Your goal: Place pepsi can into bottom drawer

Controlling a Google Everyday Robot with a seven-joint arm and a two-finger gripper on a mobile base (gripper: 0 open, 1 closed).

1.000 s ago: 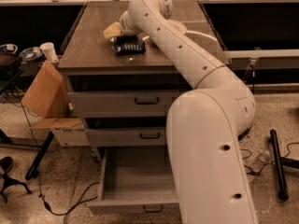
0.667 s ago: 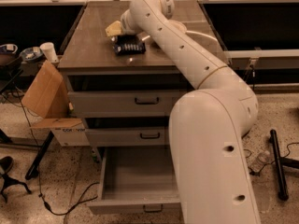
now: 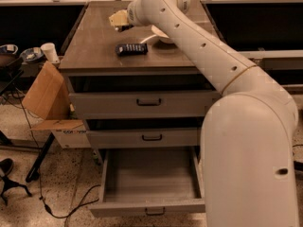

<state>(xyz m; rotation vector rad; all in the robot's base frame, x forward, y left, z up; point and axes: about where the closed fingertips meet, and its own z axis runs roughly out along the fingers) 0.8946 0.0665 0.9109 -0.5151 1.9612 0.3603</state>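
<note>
My gripper (image 3: pixel 118 21) is at the end of the white arm, over the far middle of the brown cabinet top (image 3: pixel 94 46), just behind and left of a flat dark snack packet (image 3: pixel 131 48). The pepsi can shows partly; it is held in my gripper. The bottom drawer (image 3: pixel 150 206) is pulled out, with a plain grey inside and nothing in it. The two shallower drawers above, the top drawer (image 3: pixel 142 103) and the middle drawer (image 3: pixel 147 137), are shut or nearly shut.
A white bowl (image 3: pixel 160 34) lies on the top, partly behind my arm. A cardboard box (image 3: pixel 45 96) leans at the cabinet's left. A white cup (image 3: pixel 49 52) and bowls stand on a side stand. Cables lie on the floor at the left.
My gripper has moved a little up and away from the dark packet. The packet and drawers have not moved.
</note>
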